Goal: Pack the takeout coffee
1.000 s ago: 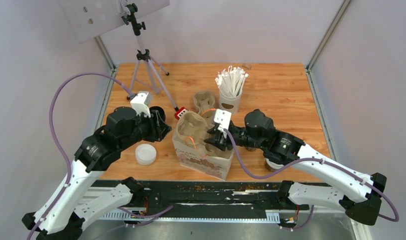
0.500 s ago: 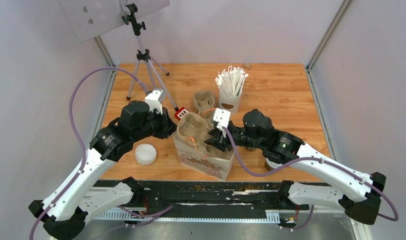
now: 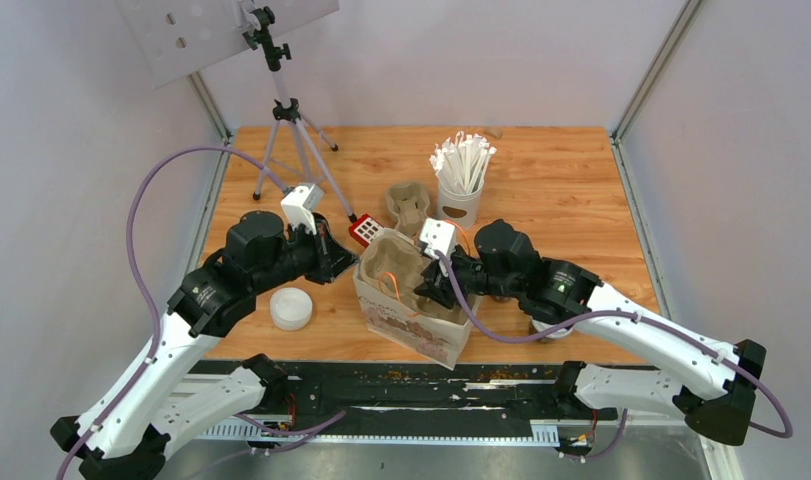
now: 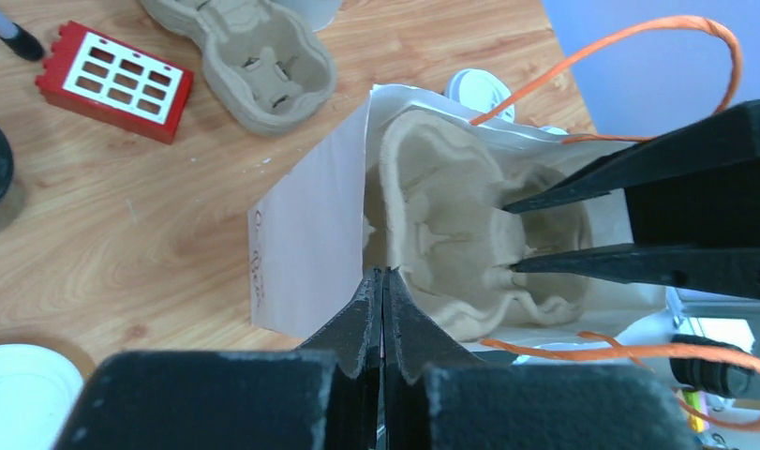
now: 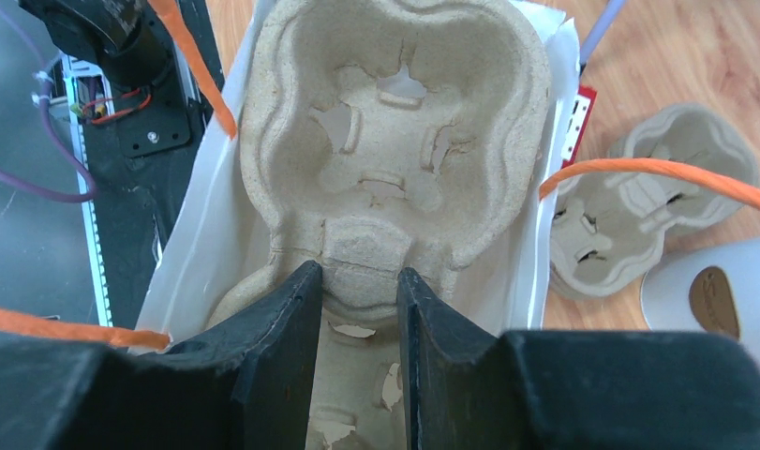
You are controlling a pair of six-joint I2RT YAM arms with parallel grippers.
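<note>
- Pale walls enclose a wooden tabletop (image 3: 571, 200), where a white paper bag with orange cord handles (image 3: 411, 322) stands open near the front edge
- In the bag's mouth sits a beige moulded-pulp cup tray (image 5: 385, 122)
- On the tray's raised middle ridge the right gripper (image 5: 360, 274) pinches, one black finger on each side
- At the bag's left rim the left gripper (image 4: 383, 281) has its fingers pressed together, nipping the paper edge
- Outside the bag, on the table to its right, stands the takeout coffee (image 4: 479, 86), dark brown disposable cups with flat white lids: one lid shows just past the bag in the left wrist view, and another cup (image 3: 551, 330) peeks from under the right forearm
- Behind the bag stand a second beige pulp tray (image 3: 409, 203), a red block with a white grid (image 3: 366, 230) and a white cup of paper-wrapped sticks (image 3: 461, 195); to its left lies a low white round tub (image 3: 291, 308)
</note>
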